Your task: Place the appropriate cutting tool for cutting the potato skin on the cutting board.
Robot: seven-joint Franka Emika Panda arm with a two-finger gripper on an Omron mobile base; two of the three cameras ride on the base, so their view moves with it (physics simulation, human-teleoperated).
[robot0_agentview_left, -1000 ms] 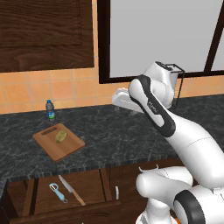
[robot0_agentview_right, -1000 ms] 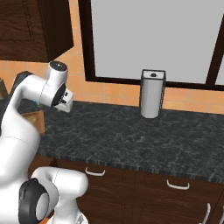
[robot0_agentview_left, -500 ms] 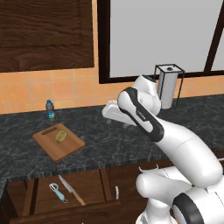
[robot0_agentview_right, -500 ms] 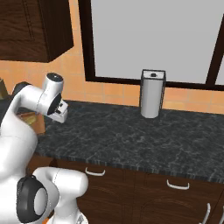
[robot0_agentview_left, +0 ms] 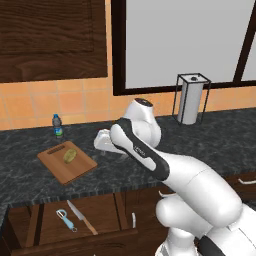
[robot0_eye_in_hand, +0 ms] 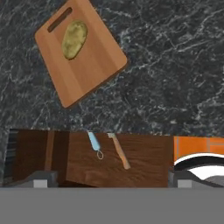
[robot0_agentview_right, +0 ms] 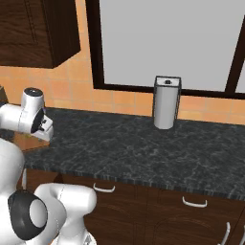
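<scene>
The reddish-brown cutting board (robot0_agentview_left: 75, 167) lies on the dark counter at the left, with the potato (robot0_agentview_left: 70, 155) on it. In the open drawer below, the light-blue-handled cutting tool (robot0_agentview_left: 66, 219) lies just left of a brown-handled knife (robot0_agentview_left: 81, 217). My gripper (robot0_agentview_left: 101, 143) hovers above the counter, just right of the board. In the hand view the gripper (robot0_eye_in_hand: 111, 181) is open and empty, its tips wide apart. That view looks down on the cutting board (robot0_eye_in_hand: 94, 65), the potato (robot0_eye_in_hand: 74, 39), the cutting tool's handle and ring (robot0_eye_in_hand: 94, 143), and the knife (robot0_eye_in_hand: 120, 153). The counter edge hides the cutting tool's head.
A small water bottle (robot0_agentview_left: 58, 125) stands behind the board by the tiled wall. A paper-towel holder (robot0_agentview_left: 190, 99) (robot0_agentview_right: 166, 103) stands at the back under the window. The open drawer (robot0_agentview_left: 107, 220) juts out below the counter's front edge. A wall cabinet (robot0_agentview_left: 50, 40) hangs above the board.
The arm has swung left and down from near the paper-towel holder to just right of the cutting board. The gripper has stayed open, and the objects have not moved.
</scene>
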